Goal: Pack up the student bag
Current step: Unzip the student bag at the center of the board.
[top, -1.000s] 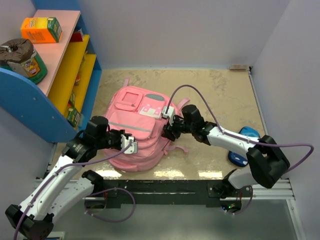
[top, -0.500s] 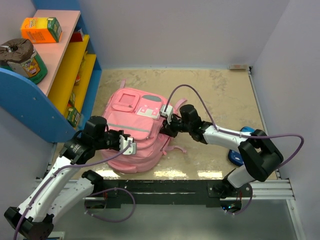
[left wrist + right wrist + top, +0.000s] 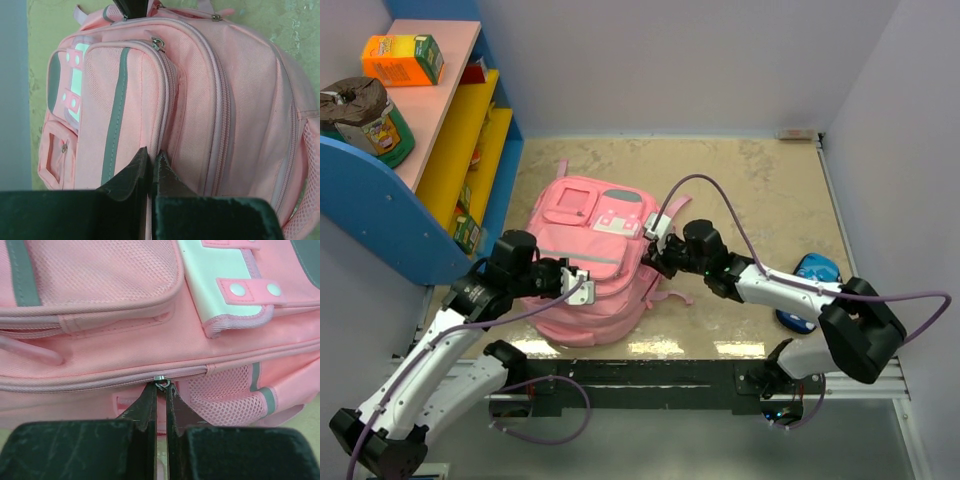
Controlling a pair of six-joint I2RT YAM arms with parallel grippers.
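Note:
The student bag (image 3: 590, 255) is a pink backpack lying front-up in the middle of the table. My left gripper (image 3: 577, 287) is at its near left side. In the left wrist view, the left gripper (image 3: 151, 156) is shut, pinching the fabric at the seam beside the front pocket (image 3: 125, 110). My right gripper (image 3: 656, 258) presses against the bag's right side. In the right wrist view, the right gripper (image 3: 161, 386) is shut on the small metal zipper pull (image 3: 161, 379) of the long closed zip (image 3: 100, 381).
A blue shelf unit (image 3: 415, 215) with yellow compartments stands along the left wall. It carries an orange box (image 3: 402, 58) and a round tin (image 3: 365, 118). A small blue pouch (image 3: 812, 272) lies at the right, partly behind my right arm. Walls close in the back and right.
My right gripper has closed from open onto the zipper pull at the bag's right side. The bag has shifted slightly. My left gripper keeps its grip.

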